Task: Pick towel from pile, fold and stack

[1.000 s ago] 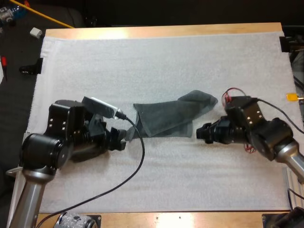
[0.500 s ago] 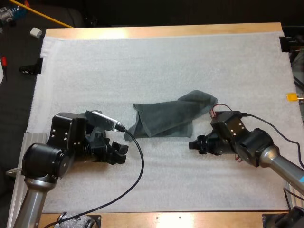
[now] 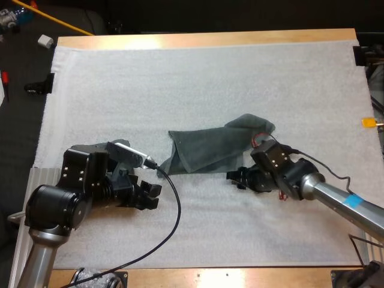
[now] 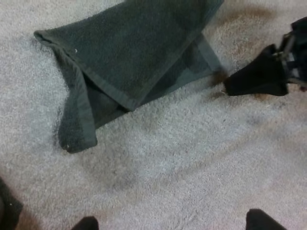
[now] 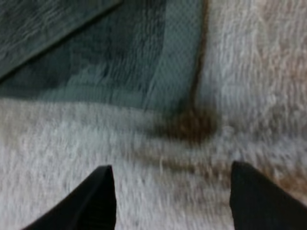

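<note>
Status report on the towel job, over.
Left gripper open, short of the towel. Right gripper open at its near corner. It lies loosely folded on mat. Nothing blocking.

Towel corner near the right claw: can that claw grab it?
Probably yes. The right claw is open, just short of a corner of the towel, with only bare mat between.

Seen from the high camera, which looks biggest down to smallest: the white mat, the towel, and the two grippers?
1. The mat, by far the largest.
2. The towel.
3. The left gripper and right gripper look about alike. The left one sits nearer the camera, so I won't rank them.
</note>
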Controlling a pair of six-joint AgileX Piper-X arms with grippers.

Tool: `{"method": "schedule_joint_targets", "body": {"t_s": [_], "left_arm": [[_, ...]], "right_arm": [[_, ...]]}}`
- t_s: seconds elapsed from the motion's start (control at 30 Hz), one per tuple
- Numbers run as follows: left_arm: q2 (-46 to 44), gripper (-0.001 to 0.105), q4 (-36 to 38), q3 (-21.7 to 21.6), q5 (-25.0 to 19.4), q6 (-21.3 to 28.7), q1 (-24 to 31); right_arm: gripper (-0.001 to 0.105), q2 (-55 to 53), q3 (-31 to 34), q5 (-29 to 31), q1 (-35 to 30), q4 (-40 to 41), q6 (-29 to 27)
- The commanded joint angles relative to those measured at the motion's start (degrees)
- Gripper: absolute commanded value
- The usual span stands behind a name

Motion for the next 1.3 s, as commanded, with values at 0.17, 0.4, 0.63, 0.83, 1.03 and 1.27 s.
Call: {"method": "schedule_joint_targets", "body": {"t_s": [0.17, 0.4, 0.63, 0.83, 1.03, 1.27], "left_arm": [[-0.1, 0.060, -0.1, -0.2, 0.7, -0.5, -0.1], [-0.1, 0.060, 0.2, -0.3, 0.9, -0.7, -0.1], [-0.1, 0.060, 0.5, -0.3, 1.1, -0.7, -0.1], [-0.3, 0.060, 0.5, -0.3, 1.2, -0.6, -0.1], [0.0, 0.060, 0.1, -0.1, 1.2, 0.1, -0.1], [0.0, 0.060, 0.1, -0.1, 1.3, 0.4, -0.1]], "right_arm": [[0.051, 4.5, -0.7, -1.1, -0.1, -5.9, 5.9], [0.051, 8.5, -2.4, -1.2, -0.3, -11.0, 12.3], [0.027, 9.6, -3.4, 0.0, -0.5, -12.4, 15.1], [0.000, 10.0, -3.8, 0.5, -0.6, -13.0, 14.8], [0.000, 7.2, -3.8, -0.5, -0.1, -11.5, 12.1], [0.000, -2.6, -3.9, 1.1, 0.2, -3.9, 1.9]]}}
